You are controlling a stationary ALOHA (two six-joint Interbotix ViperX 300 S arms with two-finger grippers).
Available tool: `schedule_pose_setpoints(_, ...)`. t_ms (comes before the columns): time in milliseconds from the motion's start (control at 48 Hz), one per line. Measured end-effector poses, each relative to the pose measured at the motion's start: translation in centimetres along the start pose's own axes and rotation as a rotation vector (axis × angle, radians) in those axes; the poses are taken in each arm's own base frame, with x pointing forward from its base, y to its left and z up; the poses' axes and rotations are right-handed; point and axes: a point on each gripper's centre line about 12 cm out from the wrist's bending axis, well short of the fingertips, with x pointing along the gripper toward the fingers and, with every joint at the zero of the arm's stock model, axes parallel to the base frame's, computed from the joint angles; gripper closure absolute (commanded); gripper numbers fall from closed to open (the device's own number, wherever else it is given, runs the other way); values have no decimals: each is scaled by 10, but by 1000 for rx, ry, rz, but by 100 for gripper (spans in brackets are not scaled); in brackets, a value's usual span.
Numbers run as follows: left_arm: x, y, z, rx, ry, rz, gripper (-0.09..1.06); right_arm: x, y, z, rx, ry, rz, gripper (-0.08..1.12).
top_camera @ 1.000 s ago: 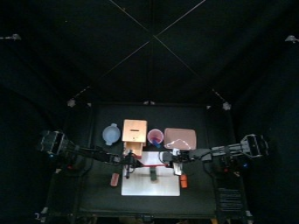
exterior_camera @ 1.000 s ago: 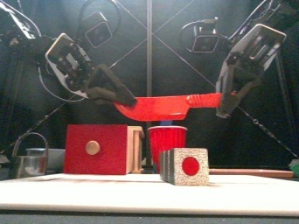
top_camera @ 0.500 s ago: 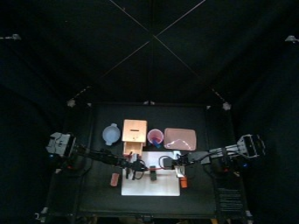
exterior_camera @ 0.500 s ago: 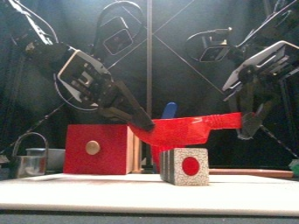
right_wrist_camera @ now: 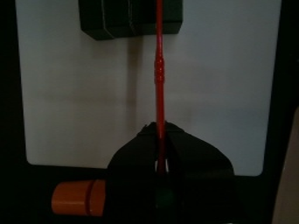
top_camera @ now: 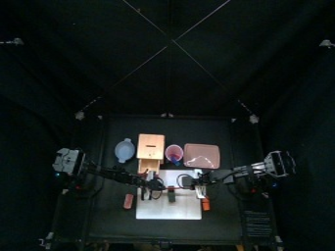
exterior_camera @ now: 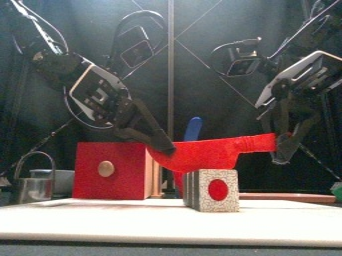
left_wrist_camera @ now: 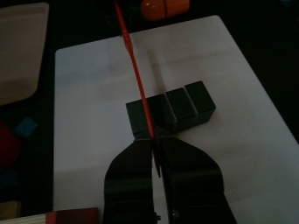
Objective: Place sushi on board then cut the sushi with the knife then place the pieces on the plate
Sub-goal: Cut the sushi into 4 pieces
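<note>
- Since the sushi roll (exterior_camera: 211,190) lies on the white board (left_wrist_camera: 93,87), directly below the span between the two claws, the first step of the task looks done.
- The left claw (exterior_camera: 160,148) is clenched on one end of the red knife (exterior_camera: 221,152). Its wrist view shows the jaws pressed together on the thin blade, with the roll just ahead of them.
- The right claw (exterior_camera: 283,150) is clamped on the knife's other end, and the roll lies farther out along the blade from its jaws.
- The blade hangs edge-down between the claws, just over the roll's top; whether it touches cannot be told.
- The roll's dark green blocks sit together as one piece, so I judge that no cut has gone through. Slicing is the step in hand.
- Left to do: press the knife down at a seam, part the pieces, then carry them to the pink tray (top_camera: 201,154). The tray lies beyond the claws toward the table's back, and no sushi piece shows on it.
- A small orange toy (right_wrist_camera: 79,197) lies off the board, just beside the right claw.
</note>
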Motion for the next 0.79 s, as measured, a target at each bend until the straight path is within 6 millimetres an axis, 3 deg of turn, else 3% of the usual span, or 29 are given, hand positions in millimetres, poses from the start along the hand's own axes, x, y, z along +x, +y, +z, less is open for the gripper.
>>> schedule_pose_setpoints(458, -4, -1, 7, 3, -17, -1, 67, 2, 3, 3, -1, -1, 6, 70)
schedule_pose_setpoints(792, 0, -1, 0, 0, 4, -3, 67, 10, 1, 1, -5, 19, 0, 70)
